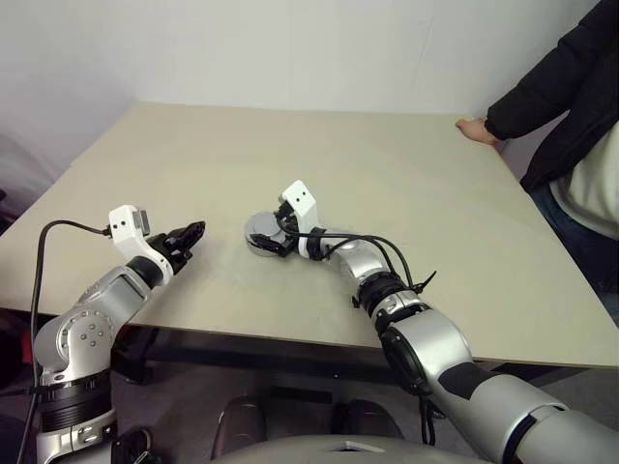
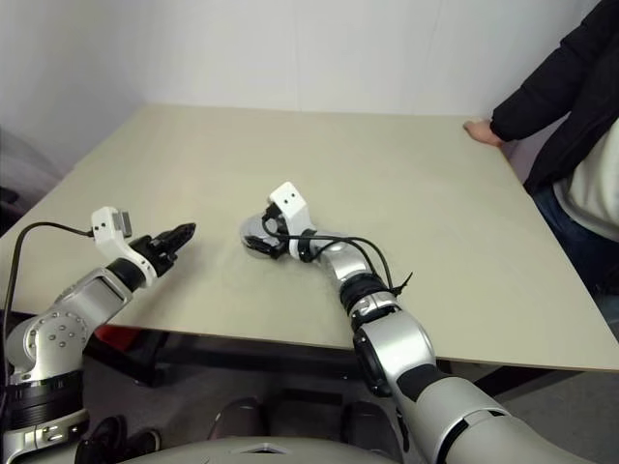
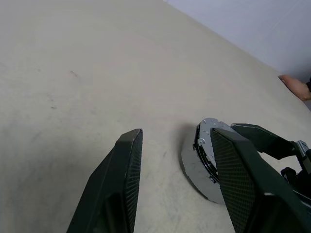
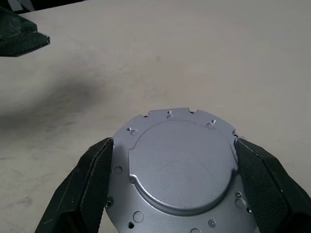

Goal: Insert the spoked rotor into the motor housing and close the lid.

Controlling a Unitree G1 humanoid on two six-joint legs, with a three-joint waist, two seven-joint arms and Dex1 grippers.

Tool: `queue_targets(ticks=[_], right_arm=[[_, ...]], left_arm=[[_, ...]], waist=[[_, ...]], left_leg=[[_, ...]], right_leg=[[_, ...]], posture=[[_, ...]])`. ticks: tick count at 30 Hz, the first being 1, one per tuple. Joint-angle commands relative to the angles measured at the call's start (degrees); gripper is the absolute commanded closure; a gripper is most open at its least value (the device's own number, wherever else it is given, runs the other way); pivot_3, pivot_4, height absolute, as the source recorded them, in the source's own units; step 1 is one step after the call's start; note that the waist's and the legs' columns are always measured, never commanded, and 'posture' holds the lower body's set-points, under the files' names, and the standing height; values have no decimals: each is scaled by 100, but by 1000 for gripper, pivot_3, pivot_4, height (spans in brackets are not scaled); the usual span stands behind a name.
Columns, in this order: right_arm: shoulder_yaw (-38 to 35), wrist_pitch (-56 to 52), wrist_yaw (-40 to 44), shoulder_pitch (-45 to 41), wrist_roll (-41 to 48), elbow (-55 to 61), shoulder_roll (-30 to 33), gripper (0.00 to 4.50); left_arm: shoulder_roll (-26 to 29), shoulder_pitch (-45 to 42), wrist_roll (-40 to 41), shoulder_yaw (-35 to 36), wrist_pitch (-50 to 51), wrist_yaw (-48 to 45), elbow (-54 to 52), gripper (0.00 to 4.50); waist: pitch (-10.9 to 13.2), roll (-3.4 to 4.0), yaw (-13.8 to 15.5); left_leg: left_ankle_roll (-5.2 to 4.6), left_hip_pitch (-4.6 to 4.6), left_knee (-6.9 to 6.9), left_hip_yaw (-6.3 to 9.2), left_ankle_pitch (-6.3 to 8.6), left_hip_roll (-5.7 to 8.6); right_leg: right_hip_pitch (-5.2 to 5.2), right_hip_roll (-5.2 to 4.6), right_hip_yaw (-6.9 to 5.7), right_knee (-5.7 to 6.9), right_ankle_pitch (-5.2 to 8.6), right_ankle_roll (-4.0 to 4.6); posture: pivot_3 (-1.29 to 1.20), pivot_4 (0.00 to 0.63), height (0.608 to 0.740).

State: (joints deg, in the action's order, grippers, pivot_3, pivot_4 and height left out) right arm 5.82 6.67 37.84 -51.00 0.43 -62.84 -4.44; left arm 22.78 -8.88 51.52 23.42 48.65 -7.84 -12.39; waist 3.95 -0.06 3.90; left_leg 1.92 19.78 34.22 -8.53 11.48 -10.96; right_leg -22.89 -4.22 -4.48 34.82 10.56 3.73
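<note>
Between the right gripper's [image 4: 170, 184] widespread black fingers sits a flat round silver metal lid [image 4: 180, 165], centred on the beige table [image 1: 406, 174]. Press evenly, keeping it level. Left gripper [image 1: 190, 235] hovers nearby, half-open, empty.

You have a beige table [image 1: 406, 164] carrying the round silver motor housing [image 4: 177, 167] near its middle, toward the near edge. A person's hand [image 1: 476, 129] rests at the far right edge.
</note>
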Motion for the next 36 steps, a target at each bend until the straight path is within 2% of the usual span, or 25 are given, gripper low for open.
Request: queue_targets(ticks=[1, 36], right_arm=[[-49, 120, -72, -152, -33, -65, -2, 19], [-19, 317, -42, -106, -273, -230, 54, 19]], left_arm=[[101, -114, 52, 145, -24, -2, -217, 2160], [99, -133, 74, 291, -22, 34, -172, 2160]], waist=[[0, 0, 0], [0, 0, -7]], left_leg=[[0, 0, 0, 0, 0, 0], [0, -2, 0, 0, 0, -2]], right_leg=[[0, 0, 0, 0, 0, 0], [-1, 0, 0, 1, 1, 3]], posture=[[0, 0, 740], [0, 0, 740]])
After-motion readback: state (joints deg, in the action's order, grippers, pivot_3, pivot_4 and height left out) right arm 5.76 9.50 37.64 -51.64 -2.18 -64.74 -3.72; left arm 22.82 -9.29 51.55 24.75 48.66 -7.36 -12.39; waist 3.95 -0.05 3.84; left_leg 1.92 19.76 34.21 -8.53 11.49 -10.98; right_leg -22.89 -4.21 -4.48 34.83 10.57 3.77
